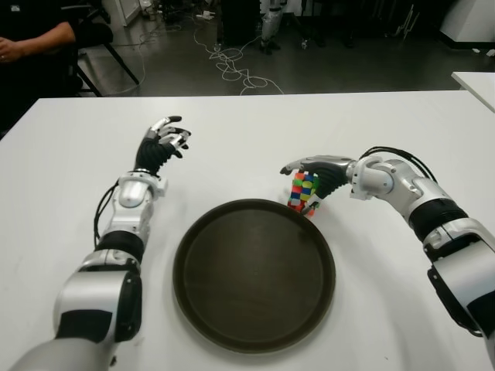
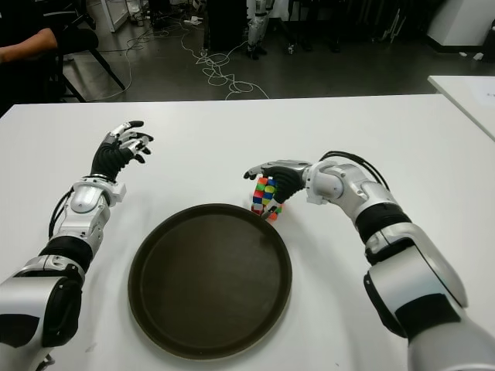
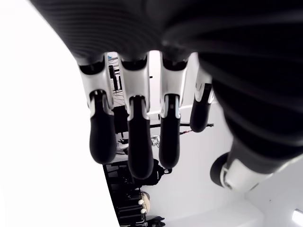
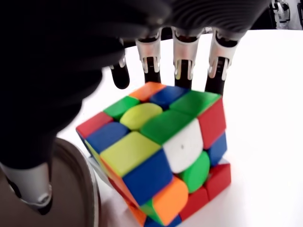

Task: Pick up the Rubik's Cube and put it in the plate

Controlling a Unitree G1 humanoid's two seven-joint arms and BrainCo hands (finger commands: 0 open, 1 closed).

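Observation:
The Rubik's Cube (image 1: 303,193) is tilted just past the far right rim of the round dark plate (image 1: 254,278), which lies on the white table (image 1: 387,124). My right hand (image 1: 303,179) is open around the cube from above. In the right wrist view the fingers (image 4: 183,61) reach behind the cube (image 4: 161,151) and the thumb is on its near side; its lower corner is close to the table beside the plate's rim (image 4: 80,189). My left hand (image 1: 164,143) shows open to the left of the plate and farther back, holding nothing.
A person's arm (image 1: 23,42) and a chair are beyond the table's far left corner. Cables (image 1: 232,66) lie on the floor behind. A second white table (image 1: 476,81) stands at the right edge.

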